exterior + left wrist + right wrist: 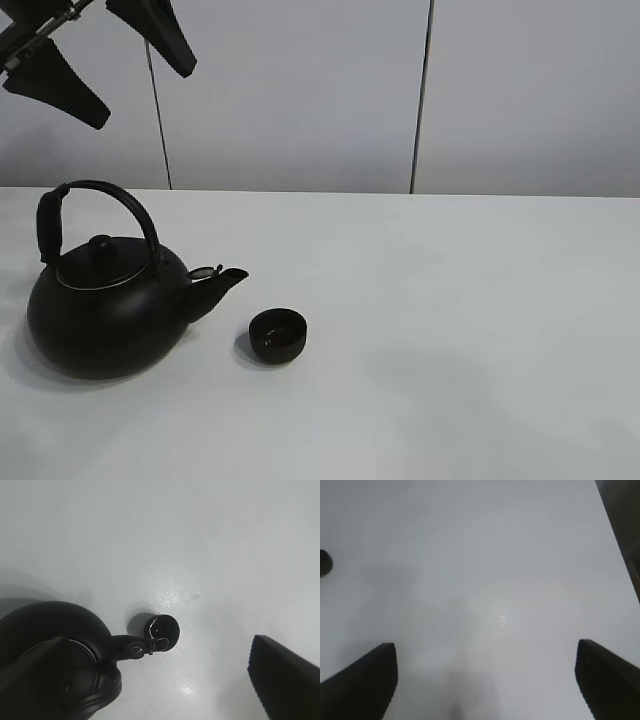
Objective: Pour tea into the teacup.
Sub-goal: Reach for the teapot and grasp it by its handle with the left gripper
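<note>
A small, low black teacup (277,334) stands on the white table (450,300), just in front of the spout of a big round black kettle (100,305) with an arched handle. My left gripper (143,97) hangs open and empty high above the kettle. In the left wrist view the teacup (162,629) sits at the kettle's (45,645) spout tip, far below my open left gripper (158,643). My right gripper (485,647) is open and empty above bare table; it is out of the exterior view.
A grey panelled wall (400,90) runs behind the table. In the right wrist view a small dark rounded shape (324,562) shows at the frame's edge, and the table's edge (620,535) runs along one side.
</note>
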